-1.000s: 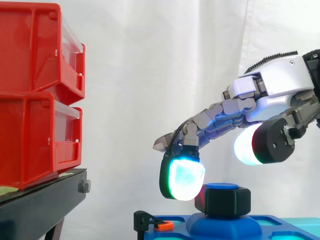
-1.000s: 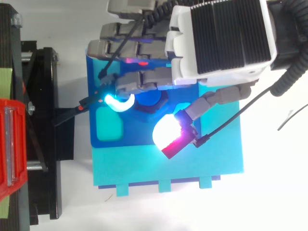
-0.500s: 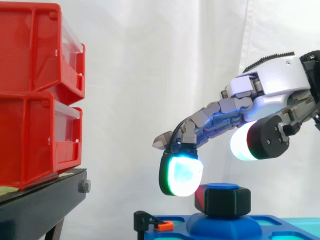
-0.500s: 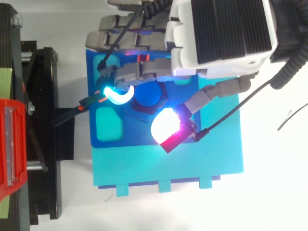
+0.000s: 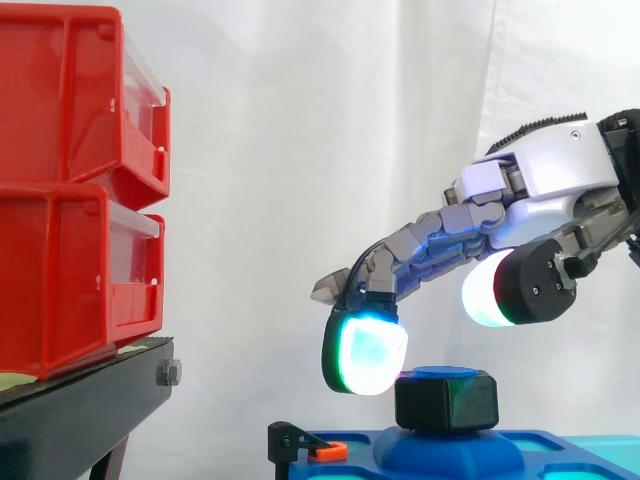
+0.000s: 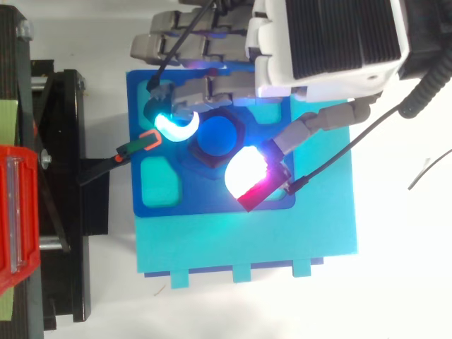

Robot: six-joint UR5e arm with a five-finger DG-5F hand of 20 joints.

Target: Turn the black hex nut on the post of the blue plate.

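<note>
- My hand (image 5: 540, 190) hovers over the nut (image 5: 446, 400), fingers apart and gripping nothing. One pad (image 5: 365, 355) is just beside its upper left, and the thumb (image 5: 485, 290) is higher on the right.
- The nut sits on the post (image 6: 215, 136), mid-plate (image 6: 212, 203).
- I judge I'm setting a grip. Next: lower, pinch opposite flats, twist.
- An orange clip (image 6: 148, 141) at the plate's left edge crowds that pad. The bins (image 5: 80, 180) stand well apart.
</note>
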